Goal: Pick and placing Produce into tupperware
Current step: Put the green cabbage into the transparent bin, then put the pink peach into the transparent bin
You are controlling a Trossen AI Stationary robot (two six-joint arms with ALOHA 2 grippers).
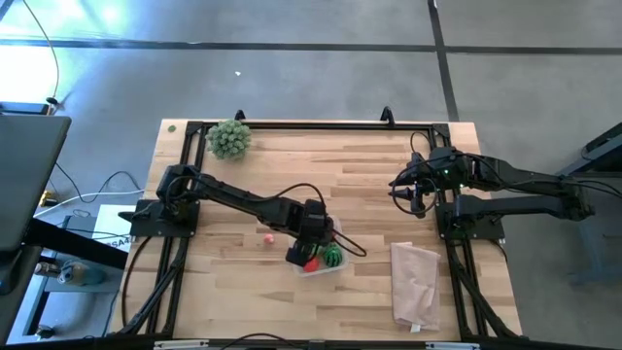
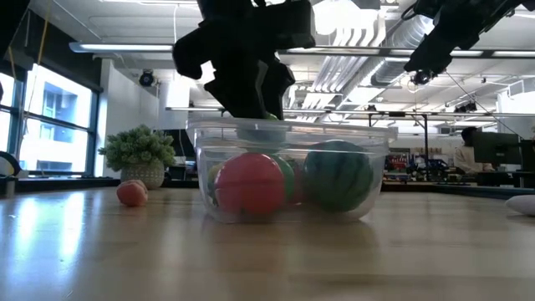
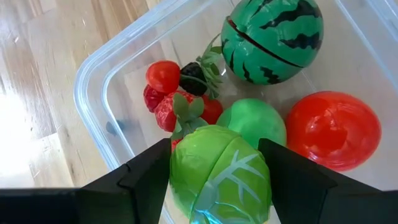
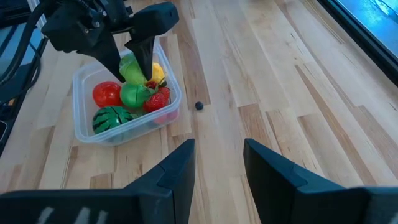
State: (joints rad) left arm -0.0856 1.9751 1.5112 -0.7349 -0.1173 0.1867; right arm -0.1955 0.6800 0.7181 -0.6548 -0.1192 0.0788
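On the wooden bench (image 1: 292,175), viewed from above and read from left to right, a grey-green bushy ball (image 1: 228,138) sat at the far left corner. A small pinkish fruit (image 1: 267,239) lay on the bare wood just left of the tupperware (image 1: 330,268).

The left hand (image 3: 214,180) hung over the tupperware, its two dark fingers (image 3: 146,174) closed on a green leafy cabbage-like piece (image 3: 217,177), which was held above the produce already inside. The container held a striped watermelon ball (image 3: 273,38), a red tomato-like ball (image 3: 333,129), a plain green ball (image 3: 255,121) and a cluster of small red pieces with one dark berry (image 3: 193,78). In the right wrist view a yellow piece (image 4: 158,73) also showed beside the gripped cabbage, and a small dark berry (image 4: 199,106) lay on the bench just outside the tupperware.

Further right, a pale pinkish bag (image 1: 416,282) lay flat near the front edge. The right hand (image 4: 217,162) was raised above the far right part of the bench, well apart from the tupperware, its fingers parted and holding nothing.
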